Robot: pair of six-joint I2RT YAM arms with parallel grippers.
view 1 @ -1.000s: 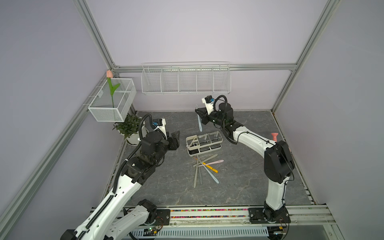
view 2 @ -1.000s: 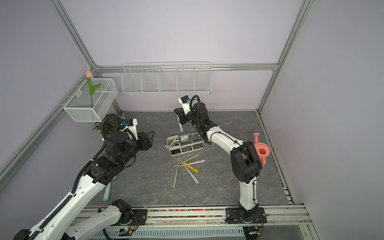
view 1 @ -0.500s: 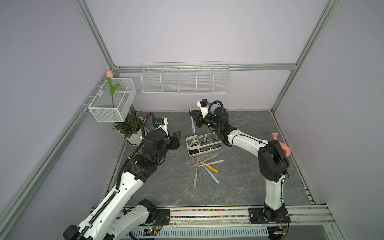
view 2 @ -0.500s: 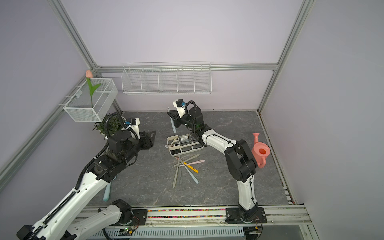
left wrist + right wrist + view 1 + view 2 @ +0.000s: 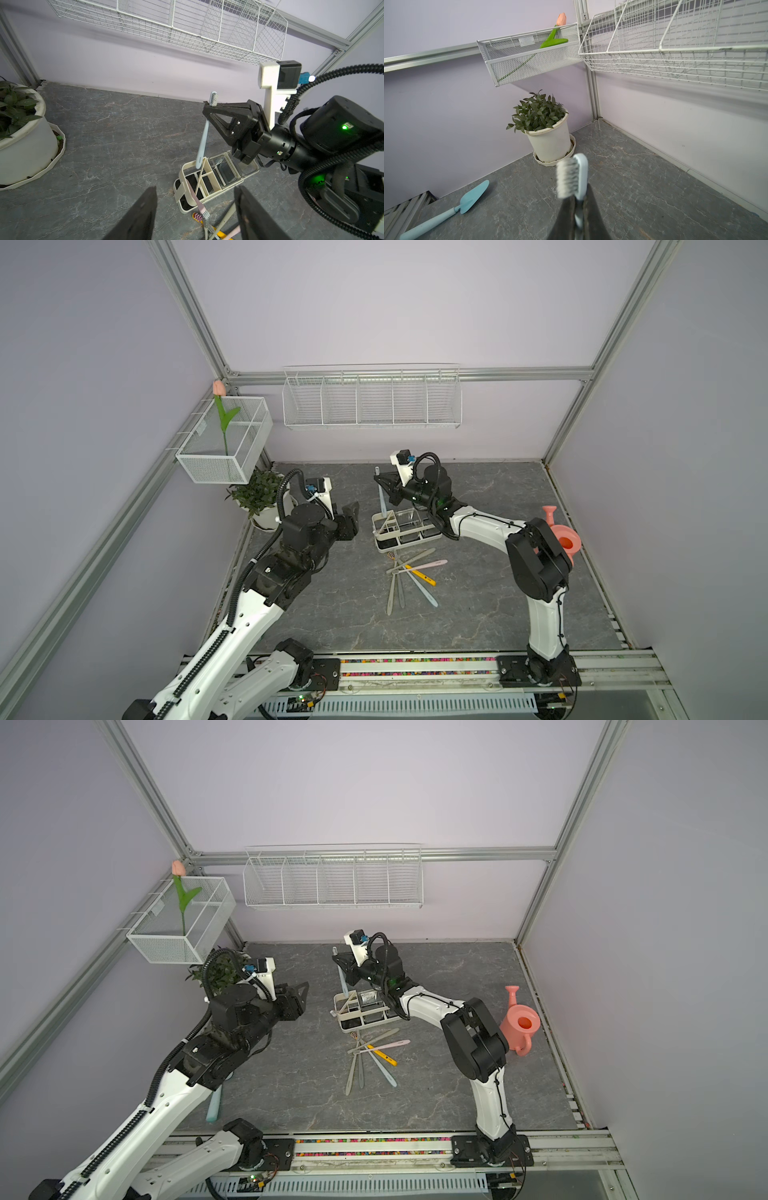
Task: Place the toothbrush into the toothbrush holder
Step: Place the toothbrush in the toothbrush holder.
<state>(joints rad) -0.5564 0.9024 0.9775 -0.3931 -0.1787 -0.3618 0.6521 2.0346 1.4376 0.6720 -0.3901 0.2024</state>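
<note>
The right gripper point(image 5: 208, 106) is pinching a pale blue plastic toothbrush point(image 5: 202, 141) just below its bristled head, its fingers pressed together on the neck. The brush is hanging nearly upright, head up. Its handle end is reaching the 11 o'clock corner of the small cream-white oblong toothbrush holder point(image 5: 182, 172), at the rim of the cream divided bin. Whether the tip is sitting inside the bin or just behind the rim is not clear from any view.

In the right wrist view the fingers point(image 5: 593, 218) are covering the handle, the head is showing out of focus, and the holder is lying out of frame.

The left gripper point(image 5: 352, 512) is hovering at 9 o'clock from the holder, fingers moderately parted and gripping nothing; the left wrist view is showing only their cut-off tips.

A pink toothbrush point(image 5: 195, 197) is leaning out of the bin. A heap of loose toothbrushes point(image 5: 409, 576) is lying on the dark grey marbled counter point(image 5: 478, 614) at 6 o'clock from the holder. The right arm is hiding part of a pink watering can point(image 5: 561, 537) at 3 o'clock.
</note>
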